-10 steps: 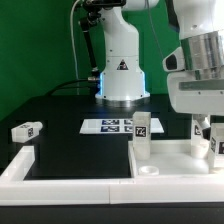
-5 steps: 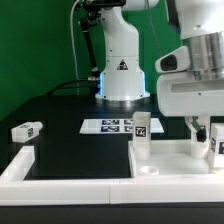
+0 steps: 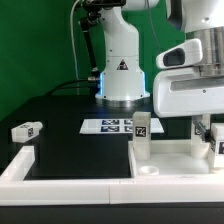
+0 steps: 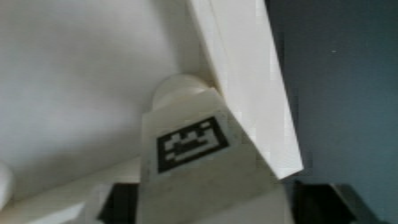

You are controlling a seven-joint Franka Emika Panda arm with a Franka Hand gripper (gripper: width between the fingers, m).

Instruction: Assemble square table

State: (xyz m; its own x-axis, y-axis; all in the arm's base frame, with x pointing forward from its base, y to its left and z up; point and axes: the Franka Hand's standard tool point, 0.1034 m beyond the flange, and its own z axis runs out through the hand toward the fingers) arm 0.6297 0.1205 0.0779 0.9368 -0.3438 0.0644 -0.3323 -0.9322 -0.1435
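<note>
Between the dark fingers (image 4: 121,203) of the hand (image 4: 214,205) sits a tagged leg (image 4: 187,145), its flanks right at both pads in the wrist view; whether the hand is already clenched on it or only closing round it I cannot tell; a long white edge (image 4: 249,90) touches one side of the leg, and the tabletop (image 3: 170,165) lies under and beside it; the step looks to be the pickup, so the pads should stay square to the leg's flat sides, close firmly before any lift, then rise straight so the leg does not drag on that edge; farther out, a second leg (image 3: 142,135) stands upright on the slab, a third leg (image 3: 27,130) lies well apart on the black surface (image 3: 60,110), and the marker board (image 3: 112,125) lies behind; against a second ago, the arm's bulky white wrist has turned roughly in place, while the other legs, slab and board have not moved.
</note>
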